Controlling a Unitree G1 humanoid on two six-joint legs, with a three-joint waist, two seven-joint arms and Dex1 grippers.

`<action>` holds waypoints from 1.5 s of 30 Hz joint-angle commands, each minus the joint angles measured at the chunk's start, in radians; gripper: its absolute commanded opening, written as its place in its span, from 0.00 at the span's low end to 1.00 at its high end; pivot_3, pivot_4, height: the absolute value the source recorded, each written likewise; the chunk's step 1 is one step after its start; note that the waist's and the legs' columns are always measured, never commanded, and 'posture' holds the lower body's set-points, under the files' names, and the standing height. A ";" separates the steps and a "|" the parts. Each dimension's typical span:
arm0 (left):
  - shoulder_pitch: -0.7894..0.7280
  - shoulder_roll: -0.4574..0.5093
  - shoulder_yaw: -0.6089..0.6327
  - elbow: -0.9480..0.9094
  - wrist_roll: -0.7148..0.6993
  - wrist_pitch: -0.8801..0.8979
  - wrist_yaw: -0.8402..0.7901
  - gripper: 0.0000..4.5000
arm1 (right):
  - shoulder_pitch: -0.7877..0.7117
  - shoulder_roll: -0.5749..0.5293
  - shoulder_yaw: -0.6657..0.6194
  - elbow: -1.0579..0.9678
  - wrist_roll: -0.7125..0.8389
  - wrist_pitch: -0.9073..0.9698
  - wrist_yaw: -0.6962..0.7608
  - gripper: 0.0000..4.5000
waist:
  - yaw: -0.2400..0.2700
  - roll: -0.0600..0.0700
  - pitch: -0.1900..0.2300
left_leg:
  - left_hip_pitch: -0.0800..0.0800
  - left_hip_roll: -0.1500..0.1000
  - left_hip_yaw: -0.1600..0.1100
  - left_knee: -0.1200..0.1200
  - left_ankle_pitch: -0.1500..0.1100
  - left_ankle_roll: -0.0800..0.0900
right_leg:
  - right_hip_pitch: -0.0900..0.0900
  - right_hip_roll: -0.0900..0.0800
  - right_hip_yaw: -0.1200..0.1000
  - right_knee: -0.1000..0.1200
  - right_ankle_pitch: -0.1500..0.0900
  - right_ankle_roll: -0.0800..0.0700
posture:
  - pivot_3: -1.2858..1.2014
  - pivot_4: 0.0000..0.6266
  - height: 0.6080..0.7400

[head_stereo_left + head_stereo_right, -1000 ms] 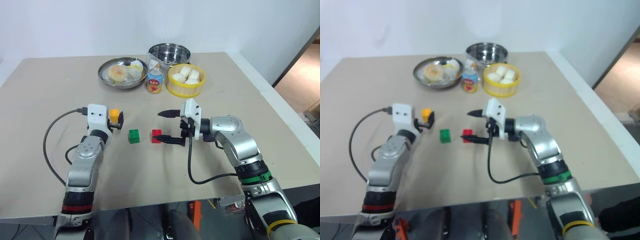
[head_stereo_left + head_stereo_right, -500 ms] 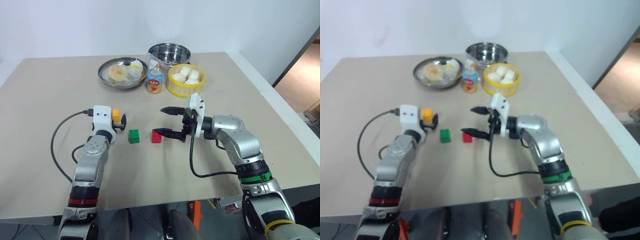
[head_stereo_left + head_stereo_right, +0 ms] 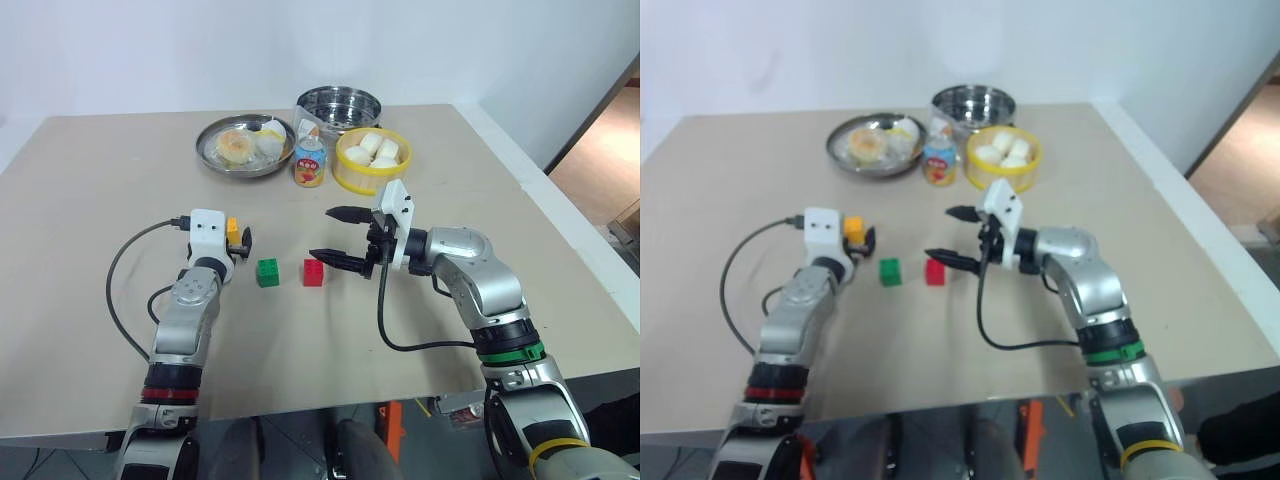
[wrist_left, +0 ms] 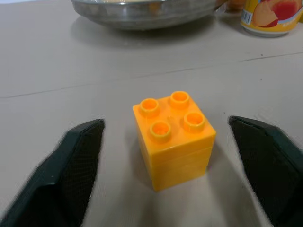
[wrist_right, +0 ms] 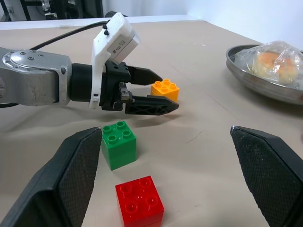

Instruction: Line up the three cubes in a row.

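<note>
The yellow-orange cube (image 4: pixel 173 132) stands on the table between the fingers (image 4: pixel 71 175) of my left gripper (image 3: pixel 238 238), which is open with a gap on each side of the cube. To its right lie the green cube (image 3: pixel 267 272) and the red cube (image 3: pixel 313 272), about a cube's width apart. The yellow-orange cube sits farther back than those two. My right gripper (image 3: pixel 322 234) is open, points left and hovers just right of the red cube without touching it. The right wrist view shows all three cubes: red (image 5: pixel 139 205), green (image 5: pixel 118 143) and yellow-orange (image 5: pixel 164 89).
At the back of the table stand a metal plate (image 3: pixel 243 145) with wrapped buns, a small drink can (image 3: pixel 309 160), a steel pot (image 3: pixel 338 103) and a yellow basket (image 3: pixel 372 175) of white buns. The table's right edge runs close behind my right arm.
The left gripper has edged to the right, around the yellow-orange cube. The right gripper has turned, and its lower finger has swung up and away from the red cube. No cube has moved.
</note>
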 commanded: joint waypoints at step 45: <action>0.004 0.587 -0.039 0.275 -0.278 -0.424 -1.350 0.31 | -0.033 -0.015 -0.002 -0.079 0.000 0.002 0.017 1.00 | 0.000 0.000 0.000 | -0.003 0.002 0.007 -0.005 0.000 0.000 | -0.009 -0.002 -0.001 0.000 -0.003 -0.005 | 0.52 0.24 1.00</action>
